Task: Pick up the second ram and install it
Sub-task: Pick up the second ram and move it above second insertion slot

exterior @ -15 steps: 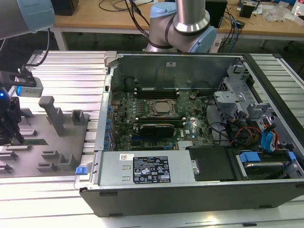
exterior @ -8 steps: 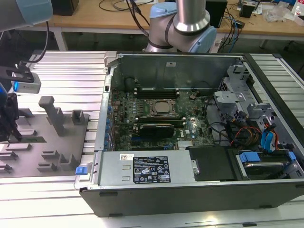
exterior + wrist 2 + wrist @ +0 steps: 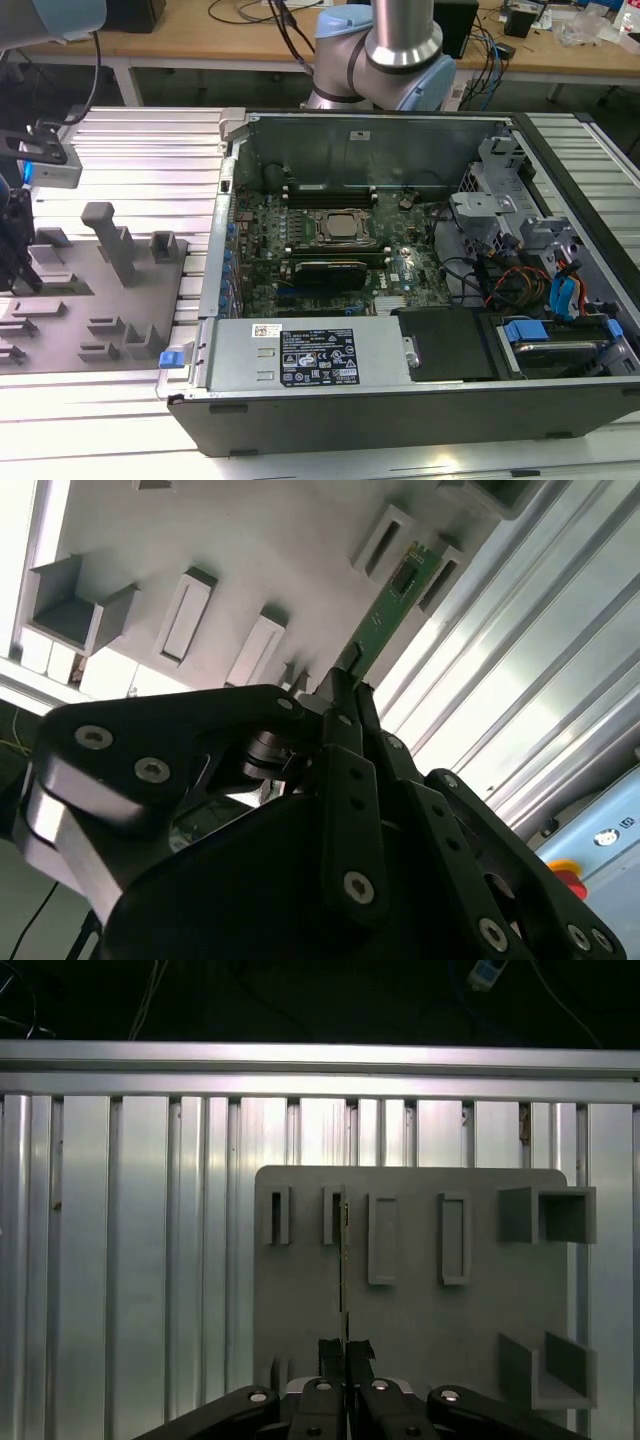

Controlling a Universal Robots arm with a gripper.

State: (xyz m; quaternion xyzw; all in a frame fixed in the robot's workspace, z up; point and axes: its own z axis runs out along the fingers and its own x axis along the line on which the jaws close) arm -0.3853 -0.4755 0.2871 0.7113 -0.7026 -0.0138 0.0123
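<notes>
Tool (image 3: 345, 685) clamped on the second ram (image 3: 395, 600) over the grey tray (image 3: 250, 540)

Exterior view: tool (image 3: 12, 240) cut off at the exterior view's left edge, ram hard to make out. Second wrist view: fingers (image 3: 338, 730) pinch the green stick's near end. First wrist view: ram (image 3: 344, 1260) edge-on, a thin line ending beside a tray slot (image 3: 333, 1215).

A ribbed aluminium counter (image 3: 140, 150) spans the scene, its grooves catching bright glare at the exterior view's left and along the near edge. Behind it stands a wooden workbench (image 3: 190, 45) strewn with cables (image 3: 245, 12) and a dark box (image 3: 135, 12), with deep shadow underneath. In the first wrist view the counter's far rail (image 3: 320, 1060) borders darkness.
</notes>
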